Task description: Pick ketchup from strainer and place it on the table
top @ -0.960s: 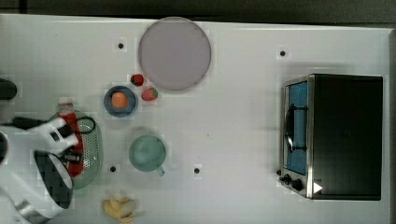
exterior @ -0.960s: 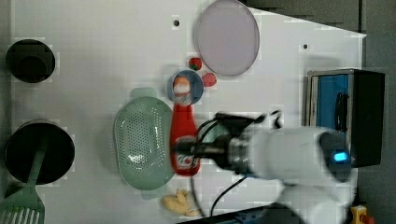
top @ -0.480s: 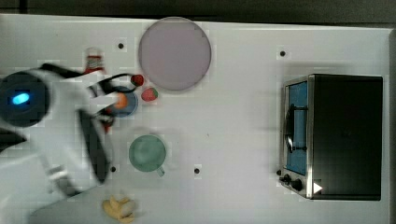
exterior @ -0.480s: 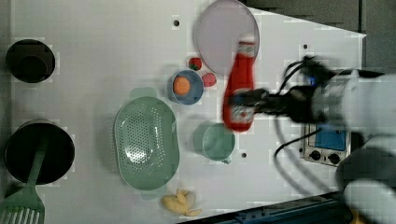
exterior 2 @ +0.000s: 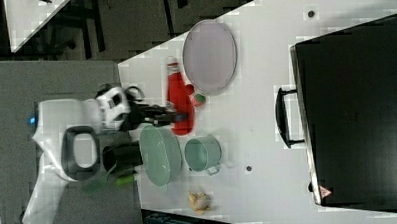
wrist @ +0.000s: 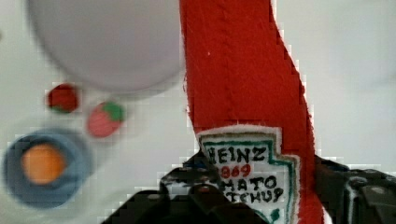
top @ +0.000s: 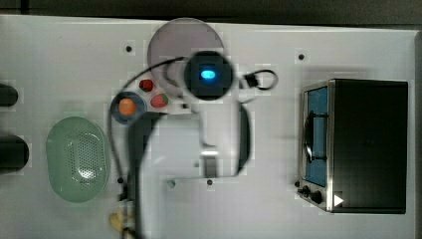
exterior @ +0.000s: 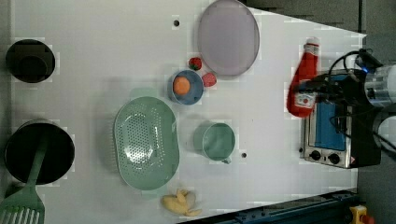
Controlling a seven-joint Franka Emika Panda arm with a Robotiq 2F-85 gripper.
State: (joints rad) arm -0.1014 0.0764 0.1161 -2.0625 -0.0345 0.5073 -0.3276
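Note:
The ketchup [exterior: 302, 77], a red bottle with a white cap and label, hangs in the air above the table [exterior: 93, 37], with my gripper [exterior: 309, 94] shut on its lower body. The right view has the ketchup [exterior 2: 180, 100] held by the gripper [exterior 2: 172, 115] between the strainer and the plate. In the wrist view the ketchup [wrist: 243, 93] stands between my dark fingers [wrist: 205, 198], above bare table beside the plate. The pale green strainer [exterior: 147, 142] lies empty, well apart from the gripper. In the top view my arm hides the bottle, and the strainer [top: 77, 159] sits at the top view's left.
A purple plate [exterior: 229, 37], two strawberries [exterior: 208, 79] and a blue bowl [exterior: 184, 87] holding an orange ball sit near the middle. A green mug [exterior: 217, 140] stands beside the strainer. A toaster oven [exterior: 336, 135], banana pieces [exterior: 180, 204], two black pots [exterior: 37, 151] and a spatula line the edges.
The ketchup has been lifted off the strainer and carried away from it, past the bowl and plate, toward the oven side of the left view. The strainer now lies empty.

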